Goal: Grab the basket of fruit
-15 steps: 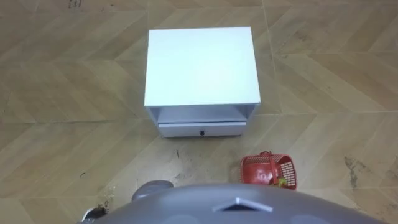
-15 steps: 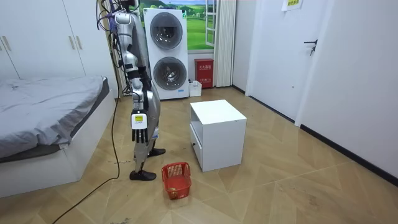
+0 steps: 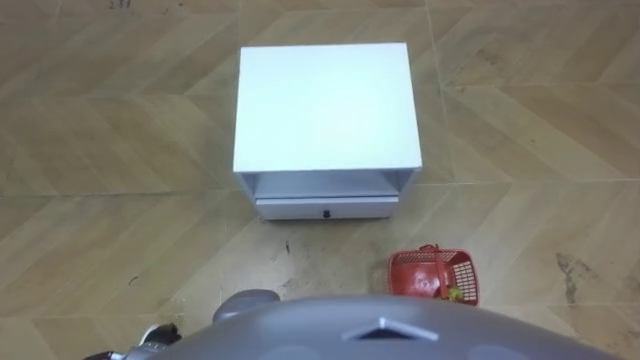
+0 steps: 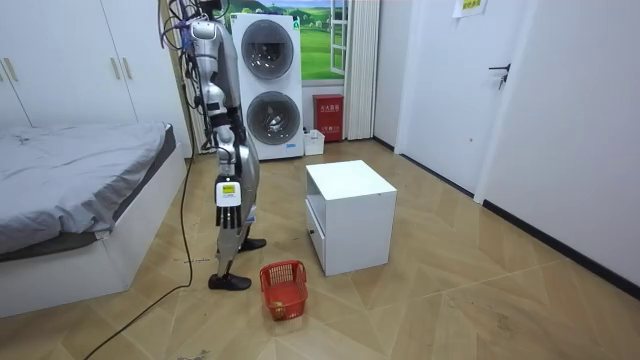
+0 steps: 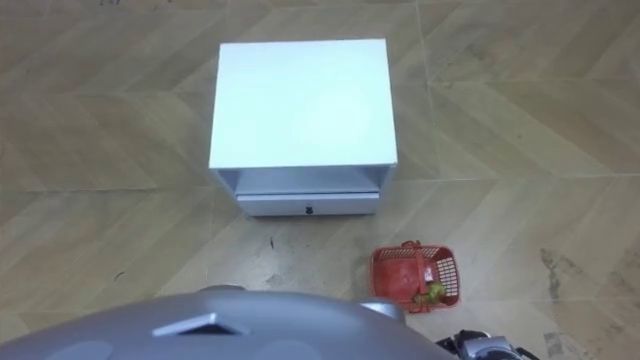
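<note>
The fruit basket [image 3: 433, 274] is red plastic with holes in its sides and a red handle [image 3: 427, 248]. Some green and yellow fruit [image 3: 454, 293] lies inside. The basket sits on the wooden floor [image 3: 120, 150], close in front of the robot and on its right side. Nothing touches it. The white cabinet [image 3: 325, 100] stands near it, a little ahead and to the left, with bare floor between them. Its drawer [image 3: 325, 208] faces the robot. The floor lies open on the basket's other sides. The right hand [image 4: 228, 212] hangs by the robot's leg, fingers straight, holding nothing. A bit of the left hand [image 3: 152, 340] shows low down, and I cannot tell how its fingers are. The bed [image 4: 80, 190] is well apart.
</note>
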